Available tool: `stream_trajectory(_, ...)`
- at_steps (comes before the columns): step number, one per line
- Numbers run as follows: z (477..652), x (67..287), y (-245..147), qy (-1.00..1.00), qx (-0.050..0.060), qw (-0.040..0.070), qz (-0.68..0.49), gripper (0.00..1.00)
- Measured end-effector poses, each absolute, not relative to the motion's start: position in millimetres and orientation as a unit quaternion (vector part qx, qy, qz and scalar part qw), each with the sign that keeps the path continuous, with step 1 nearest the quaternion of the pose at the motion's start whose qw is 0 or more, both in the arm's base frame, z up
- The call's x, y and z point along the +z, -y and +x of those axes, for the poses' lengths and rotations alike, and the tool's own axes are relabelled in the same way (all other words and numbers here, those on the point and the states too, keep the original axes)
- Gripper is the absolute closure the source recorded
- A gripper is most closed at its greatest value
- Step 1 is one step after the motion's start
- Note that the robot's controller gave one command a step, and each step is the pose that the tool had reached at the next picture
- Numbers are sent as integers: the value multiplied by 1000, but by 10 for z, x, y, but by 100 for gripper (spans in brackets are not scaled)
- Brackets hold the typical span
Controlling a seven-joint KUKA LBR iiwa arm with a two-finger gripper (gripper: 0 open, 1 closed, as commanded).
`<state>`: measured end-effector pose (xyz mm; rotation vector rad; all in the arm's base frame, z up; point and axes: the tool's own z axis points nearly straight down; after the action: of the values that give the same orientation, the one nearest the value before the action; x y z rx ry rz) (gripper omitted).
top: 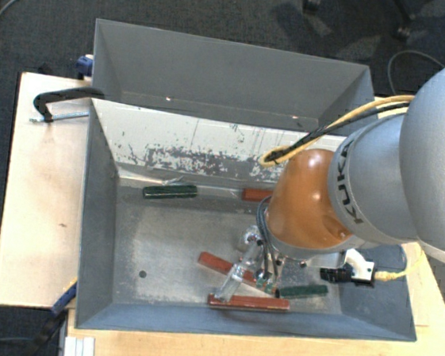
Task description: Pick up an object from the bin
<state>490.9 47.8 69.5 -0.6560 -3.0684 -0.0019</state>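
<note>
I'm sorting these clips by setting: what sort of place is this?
Probably a robotics lab: a KUKA arm reaches into a grey metal bin of small loose things, with dark carpet around it.

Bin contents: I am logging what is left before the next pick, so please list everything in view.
bin: one, grey metal, middle of the view.
green sticks: two, dark green; one at the back wall on the view's left, one near the front on the right.
red sticks: three, red-brown; one at the back wall partly behind the robot, one mid-floor, one along the front wall.
dark spot: one, black, on the floor front left; too small to tell what it is.
arm: one, pale grey, entering from the right.
orange cover: one, on the wrist.
yellow cable: one, along the arm.
gripper: one, silver, low over the mid-floor and front red sticks.
</note>
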Motion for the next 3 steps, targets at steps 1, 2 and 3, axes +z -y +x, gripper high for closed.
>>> stream_trajectory(1,4913,702,-488,978,-1,1,-209,0)
stream_trajectory(2,4915,701,-488,978,-1,0,-208,100)
stream_trajectory(3,4927,906,-497,978,-1,-3,-208,100)
